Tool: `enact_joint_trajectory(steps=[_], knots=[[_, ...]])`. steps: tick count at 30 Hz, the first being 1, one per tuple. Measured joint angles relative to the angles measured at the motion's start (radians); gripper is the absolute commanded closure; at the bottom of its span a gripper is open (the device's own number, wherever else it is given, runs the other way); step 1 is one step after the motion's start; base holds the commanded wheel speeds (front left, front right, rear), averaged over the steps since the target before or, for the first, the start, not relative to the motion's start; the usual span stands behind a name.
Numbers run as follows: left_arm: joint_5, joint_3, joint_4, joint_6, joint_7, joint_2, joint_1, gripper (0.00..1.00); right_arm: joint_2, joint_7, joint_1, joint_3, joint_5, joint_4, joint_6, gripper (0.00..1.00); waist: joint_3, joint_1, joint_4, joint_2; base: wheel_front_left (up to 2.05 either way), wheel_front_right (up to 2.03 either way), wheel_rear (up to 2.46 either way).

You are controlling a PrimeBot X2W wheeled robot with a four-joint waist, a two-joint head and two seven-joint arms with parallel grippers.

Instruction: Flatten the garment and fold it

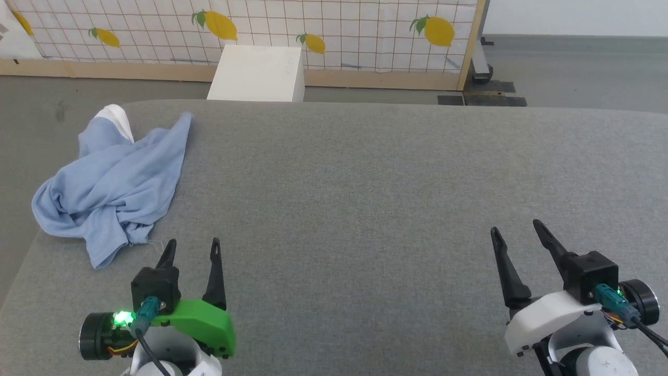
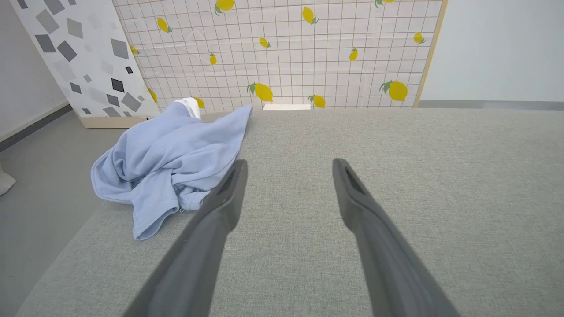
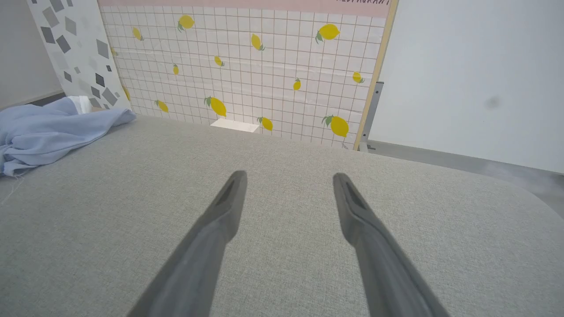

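Observation:
The garment (image 1: 112,188) is a light blue shirt lying crumpled in a heap at the far left edge of the grey surface, a bit of white collar (image 1: 119,117) sticking up at its far end. Its buttons and logo are hidden in the folds. In the left wrist view the garment (image 2: 172,154) lies just left of the fingers. My left gripper (image 1: 192,246) hovers open close to the heap's near right corner, holding nothing. My right gripper (image 1: 514,230) stands open at the lower right, far from the cloth. The garment (image 3: 48,132) shows at the left edge of the right wrist view.
The grey padded surface (image 1: 365,198) spreads wide between both grippers. Its left edge (image 1: 21,261) drops to the floor right beside the heap. A white box (image 1: 258,73) stands behind the surface, before a lemon-print screen (image 1: 339,31).

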Motion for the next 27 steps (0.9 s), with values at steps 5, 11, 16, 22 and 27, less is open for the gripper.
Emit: enact_joint_trajectory(steps=[5,11,16,22,27], knots=[[-0.001,-0.002,-0.001,0.0,0.0,0.001,0.0,0.0,0.0,-0.001,0.0,0.0,0.0,-0.001,0.0,0.0,0.002,0.0,0.0,0.0,0.0,0.0,0.0],[-0.006,-0.007,-0.001,-0.001,0.0,0.003,0.0,0.0,0.0,-0.009,0.0,-0.003,0.004,-0.001,0.0,0.0,0.003,0.0,0.0,0.0,0.0,0.0,0.0],[-0.007,-0.009,-0.002,-0.001,-0.002,0.005,0.0,0.0,0.0,-0.01,0.0,-0.003,0.011,-0.001,0.0,0.0,0.003,0.0,0.001,0.0,0.0,0.0,0.0],[-0.007,-0.011,-0.007,0.0,-0.011,0.009,0.0,0.0,0.0,-0.01,0.0,-0.003,0.019,-0.002,0.0,0.0,0.006,0.0,0.002,0.0,0.0,0.0,0.0],[-0.007,-0.016,-0.009,0.0,-0.016,0.012,0.0,0.0,0.0,-0.01,0.0,-0.009,0.028,-0.003,0.0,0.0,0.01,0.0,0.003,0.0,0.0,0.0,0.0]])
